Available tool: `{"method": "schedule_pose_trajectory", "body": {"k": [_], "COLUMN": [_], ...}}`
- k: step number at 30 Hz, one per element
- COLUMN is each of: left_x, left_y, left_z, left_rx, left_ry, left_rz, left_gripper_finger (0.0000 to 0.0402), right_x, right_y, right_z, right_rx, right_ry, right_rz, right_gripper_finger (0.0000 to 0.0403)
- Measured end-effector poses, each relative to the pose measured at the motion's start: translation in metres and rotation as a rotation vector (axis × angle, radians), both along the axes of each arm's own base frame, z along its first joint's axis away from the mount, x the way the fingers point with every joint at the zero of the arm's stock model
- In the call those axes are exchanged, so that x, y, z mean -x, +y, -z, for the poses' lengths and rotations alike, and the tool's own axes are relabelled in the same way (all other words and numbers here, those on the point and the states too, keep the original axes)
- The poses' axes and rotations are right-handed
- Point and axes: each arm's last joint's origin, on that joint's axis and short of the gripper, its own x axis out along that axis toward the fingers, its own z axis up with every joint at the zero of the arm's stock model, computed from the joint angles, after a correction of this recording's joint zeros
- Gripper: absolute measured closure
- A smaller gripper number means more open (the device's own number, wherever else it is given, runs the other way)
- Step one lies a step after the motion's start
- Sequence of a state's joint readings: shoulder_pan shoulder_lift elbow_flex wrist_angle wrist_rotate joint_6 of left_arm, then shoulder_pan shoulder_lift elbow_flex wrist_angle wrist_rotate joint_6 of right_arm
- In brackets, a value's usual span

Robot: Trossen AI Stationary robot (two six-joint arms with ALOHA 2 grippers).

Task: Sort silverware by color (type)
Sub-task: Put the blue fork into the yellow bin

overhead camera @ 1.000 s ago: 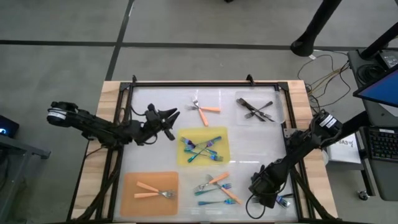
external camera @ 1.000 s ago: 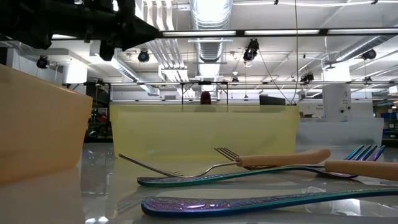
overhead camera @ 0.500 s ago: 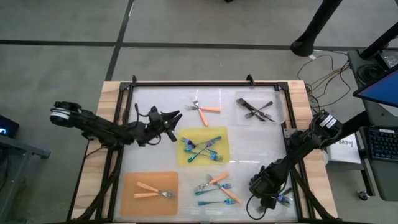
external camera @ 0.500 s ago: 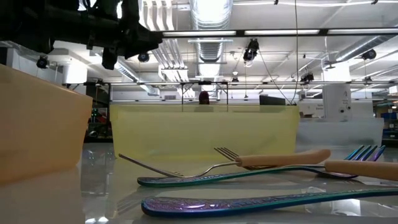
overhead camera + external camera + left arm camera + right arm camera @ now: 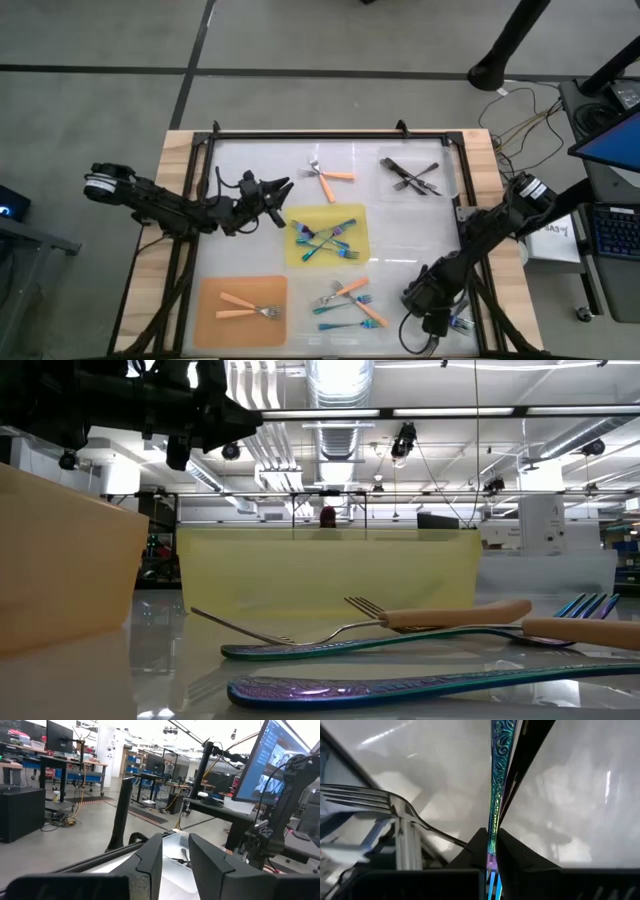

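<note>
The step in hand is a pick: the right gripper [image 5: 432, 322], low at the near right corner of the table [image 5: 400, 235], has its fingers pinched tight on the patterned handle of an iridescent blue-teal fork [image 5: 495, 785], with a silver-tined fork [image 5: 380, 802] lying just beside it. The next move likely calls for lifting that fork clear of its neighbour and carrying it left and farther in to the yellow mat [image 5: 358, 222], where a crossed heap of blue-teal forks [image 5: 325, 240] already lies. The left gripper [image 5: 275, 192] hovers above the table left of that mat, fingers partly open and holding nothing. Two orange-handled forks [image 5: 245, 305] rest on the orange mat [image 5: 205, 320], dark forks [image 5: 410, 176] lie at the far right, and a mixed pile [image 5: 348, 305] waits near the front.
</note>
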State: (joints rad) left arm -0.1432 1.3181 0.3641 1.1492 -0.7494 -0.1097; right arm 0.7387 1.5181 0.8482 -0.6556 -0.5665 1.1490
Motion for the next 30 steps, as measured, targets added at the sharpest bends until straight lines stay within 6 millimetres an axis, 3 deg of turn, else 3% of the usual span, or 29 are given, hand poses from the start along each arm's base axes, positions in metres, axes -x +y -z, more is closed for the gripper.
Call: {"method": "schedule_pose_trajectory", "body": {"k": [8, 15, 22, 30], "left_x": [0.000, 0.000, 0.000, 0.000], "left_y": [0.000, 0.000, 0.000, 0.000], "left_z": [0.000, 0.000, 0.000, 0.000], "left_rx": [0.000, 0.000, -0.014, -0.015], "left_ry": [0.000, 0.001, 0.011, 0.012], "left_rz": [0.000, 0.000, -0.002, -0.002], "left_gripper_finger": [0.0324, 0.0324, 0.0324, 0.0324], "right_x": [-0.002, -0.002, -0.002, -0.002], "right_y": [-0.019, -0.028, -0.029, -0.030], "right_z": [0.003, 0.004, 0.004, 0.004], "right_rx": [0.124, 0.223, 0.235, 0.239], "right_ry": [-0.065, -0.230, -0.219, -0.212], "right_rz": [-0.117, -0.411, -0.386, -0.372], "right_gripper_finger": [0.0390, 0.0390, 0.0383, 0.0334]}}
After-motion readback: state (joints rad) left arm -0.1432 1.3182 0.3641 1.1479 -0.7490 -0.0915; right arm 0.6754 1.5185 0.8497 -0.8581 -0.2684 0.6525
